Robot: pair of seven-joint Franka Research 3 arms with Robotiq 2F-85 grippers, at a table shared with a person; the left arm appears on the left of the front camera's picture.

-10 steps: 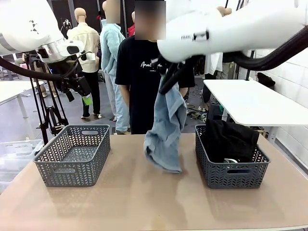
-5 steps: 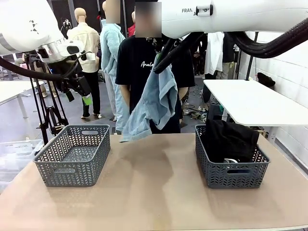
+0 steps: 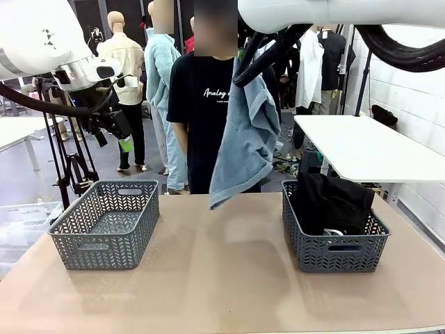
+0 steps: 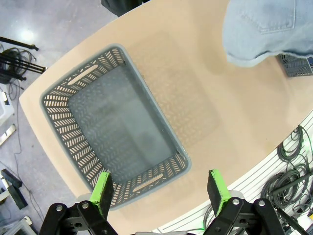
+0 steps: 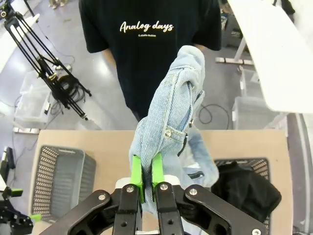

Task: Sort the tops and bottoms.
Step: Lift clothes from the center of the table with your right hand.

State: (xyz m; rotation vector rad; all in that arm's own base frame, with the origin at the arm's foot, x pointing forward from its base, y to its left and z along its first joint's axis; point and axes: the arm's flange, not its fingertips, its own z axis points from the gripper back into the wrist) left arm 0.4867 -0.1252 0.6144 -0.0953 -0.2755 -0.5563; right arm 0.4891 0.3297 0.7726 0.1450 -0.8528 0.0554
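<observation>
The right gripper (image 5: 146, 180) is clenched on the waistband of the pale light-blue denim shorts (image 3: 245, 142), with the two green pads (image 5: 136, 172) pressing the fabric from both sides. The shorts hang free in the air, high above the middle of the beige tabletop (image 3: 222, 278), and their lowest corner ends just above the far edge of the table, in front of the person in the black T-shirt with white lettering (image 3: 205, 118).

The left gripper (image 4: 159, 191) is released, jaws wide apart, and it hovers well above the grey perforated plastic basket on the left (image 3: 106, 223). This basket has nothing inside, and its rim is free on all sides. The similar grey basket on the right (image 3: 334, 240) holds the plain black folded garment (image 3: 332, 202), which rises over the rim, and a bit of a white striped garment (image 3: 334, 232) shows under it. Between the two baskets the tabletop is bare and wide. The near edge of the table is also free.
</observation>
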